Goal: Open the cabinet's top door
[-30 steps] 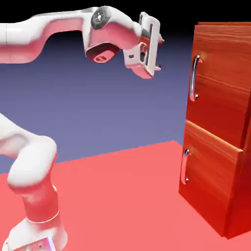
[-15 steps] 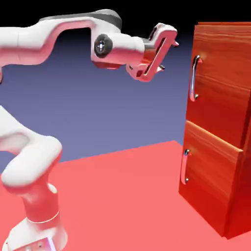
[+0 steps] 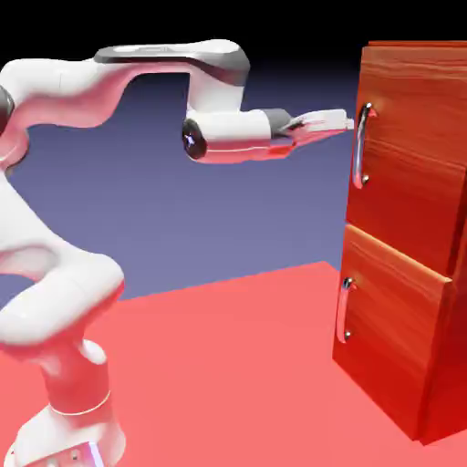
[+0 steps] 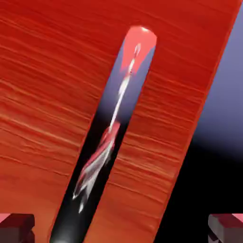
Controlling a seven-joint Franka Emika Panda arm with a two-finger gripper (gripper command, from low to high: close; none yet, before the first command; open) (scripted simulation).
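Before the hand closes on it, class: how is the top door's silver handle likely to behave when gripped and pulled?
The handle looks like polished metal, mirroring its surroundings in the hand view, so it is probably stiff but slippery. It is a slim curved bar, so the fingers might slide along it. The cabinet looks tall, so a high pull could perhaps tip it.

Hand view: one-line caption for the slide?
Open end effector faces the top door, its silver handle running diagonally between the two fingertips, not yet gripped.
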